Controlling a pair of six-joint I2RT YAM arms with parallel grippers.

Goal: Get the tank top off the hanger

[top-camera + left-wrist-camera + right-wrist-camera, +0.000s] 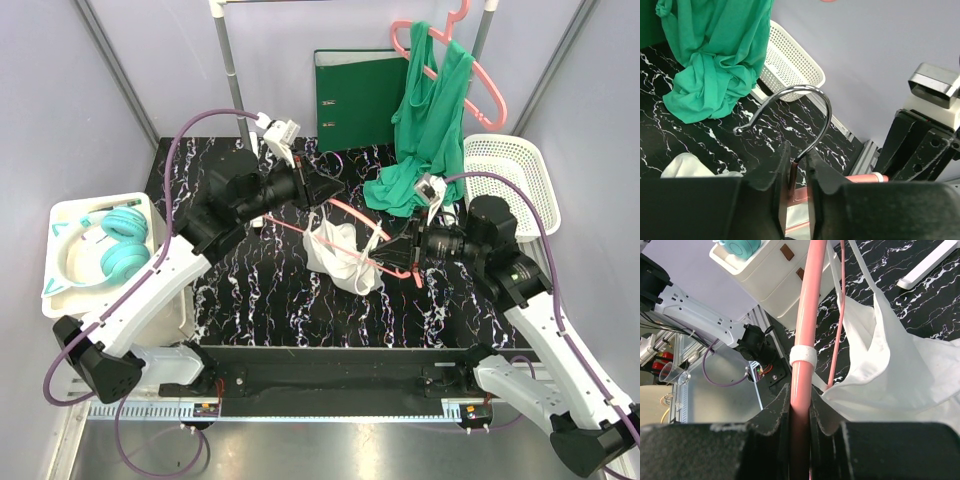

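Observation:
A white tank top [340, 258] hangs from a pink hanger [350, 214] held low over the black marbled table. My left gripper [325, 190] is shut on the hanger's neck; in the left wrist view [797, 161] the metal hook [812, 95] rises from between the fingers. My right gripper [408, 250] is shut on the hanger's pink arm [807, 315], its jaws [800, 400] tight on the tube. A white strap [803, 355] still loops the arm just beyond the fingers. The top's body [890, 380] hangs between the two grippers.
A green tank top [430, 110] hangs on a second pink hanger at the back rack, its hem piled on the table [710, 65]. A white basket [505, 180] stands at right, a green binder [360, 95] at back, teal headphones [115, 245] on a white tray at left.

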